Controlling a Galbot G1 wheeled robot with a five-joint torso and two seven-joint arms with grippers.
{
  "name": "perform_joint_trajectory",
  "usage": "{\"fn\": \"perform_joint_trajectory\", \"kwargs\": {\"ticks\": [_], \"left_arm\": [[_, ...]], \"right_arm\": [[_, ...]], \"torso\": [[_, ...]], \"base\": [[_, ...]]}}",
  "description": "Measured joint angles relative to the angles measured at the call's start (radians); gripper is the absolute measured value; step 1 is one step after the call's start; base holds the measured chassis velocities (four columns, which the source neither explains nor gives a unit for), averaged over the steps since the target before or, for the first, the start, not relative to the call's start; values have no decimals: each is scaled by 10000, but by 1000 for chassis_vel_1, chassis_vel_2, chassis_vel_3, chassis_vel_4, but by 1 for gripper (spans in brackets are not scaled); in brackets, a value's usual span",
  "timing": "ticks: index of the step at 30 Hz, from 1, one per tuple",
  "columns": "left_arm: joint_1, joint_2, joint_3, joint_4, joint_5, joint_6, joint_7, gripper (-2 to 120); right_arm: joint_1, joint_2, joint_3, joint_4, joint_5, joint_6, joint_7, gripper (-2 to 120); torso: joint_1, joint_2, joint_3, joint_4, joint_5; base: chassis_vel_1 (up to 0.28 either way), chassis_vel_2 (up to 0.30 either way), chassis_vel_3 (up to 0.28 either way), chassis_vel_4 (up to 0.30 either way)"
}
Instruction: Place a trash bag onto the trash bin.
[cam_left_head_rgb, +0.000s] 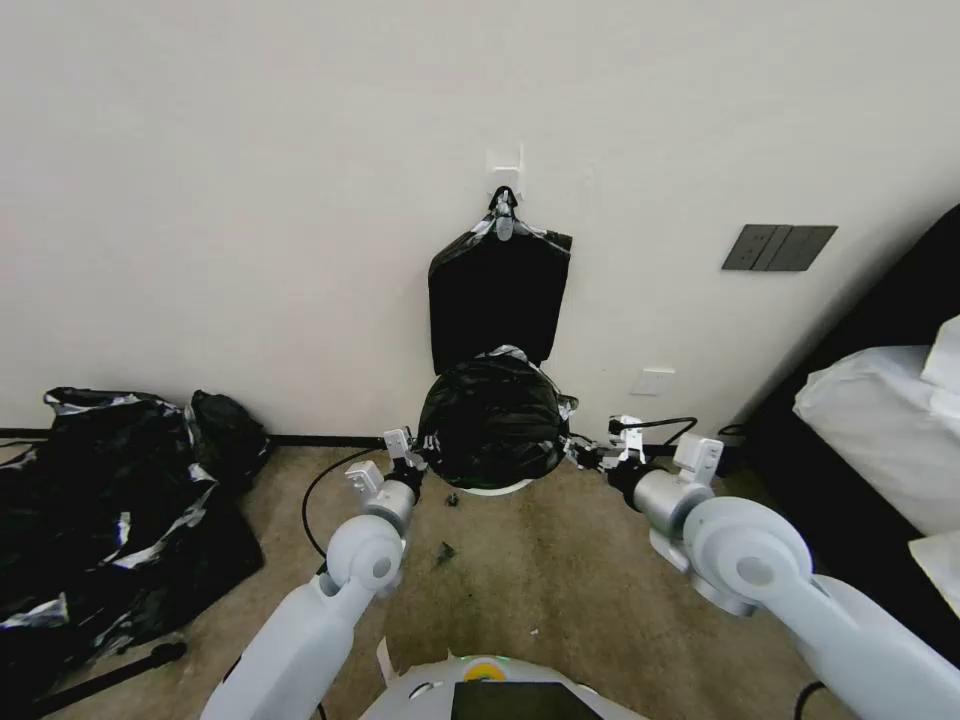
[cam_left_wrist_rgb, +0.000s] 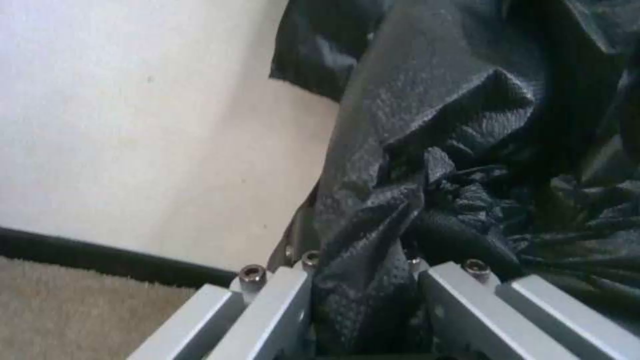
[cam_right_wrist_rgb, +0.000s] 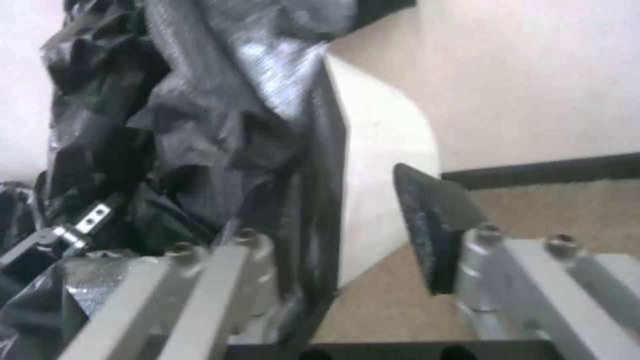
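The trash bag (cam_left_head_rgb: 488, 420) was draped over the trash bin (cam_left_head_rgb: 497, 488), which stood on the carpet floor (cam_left_head_rgb: 560, 580) close to the wall (cam_left_head_rgb: 250, 200), so that only the pale base of the bin showed under the black plastic in the head view. The left pincer (cam_left_head_rgb: 410, 452) was at the left side of the bag, and in its wrist view its fingers (cam_left_wrist_rgb: 283, 310) were closed on a fold of the film (cam_left_wrist_rgb: 360, 280), probably to keep that edge pulled down over the rim. The right pincer (cam_left_head_rgb: 590, 455) was at the right side, with its jaws apart: the bag edge and the cream wall of the bin (cam_right_wrist_rgb: 380, 165) lay between them, one pad (cam_right_wrist_rgb: 433, 225) outside the wall and not touching it. Probably it served to stretch the mouth. A clipped bundle of bags (cam_left_head_rgb: 497, 300) hung on the wall above the bin.
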Motion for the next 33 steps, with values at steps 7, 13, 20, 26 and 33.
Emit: {"fn": "perform_joint_trajectory", "kwargs": {"ticks": [7, 13, 20, 26, 33], "left_arm": [[-9, 55, -39, -26, -181, 4, -102, 1], [12, 197, -49, 37, 436, 8, -176, 1], [-52, 246, 34, 87, 645, 94, -376, 1], [1, 397, 235, 58, 1994, -217, 112, 1], [88, 449, 350, 86, 4040, -982, 856, 1]], "right_arm": [[-451, 74, 618, 35, -71, 43, 0, 65], [-409, -64, 1162, 710, -188, 123, -424, 88], [-372, -327, 1179, 841, -838, 290, -1063, 100], [691, -963, -150, 841, -1526, 307, -3003, 100], [2155, -1766, -1639, 802, -712, -870, -4753, 100]], "torso": [[0, 0, 0, 1, 3], [0, 0, 0, 3, 0], [0, 0, 1, 0, 3], [0, -1, 1, 4, 3], [0, 0, 1, 1, 0]], "base": [[0, 0, 0, 0], [0, 0, 0, 0], [0, 0, 0, 0], [0, 0, 0, 0], [0, 0, 0, 0]]}}
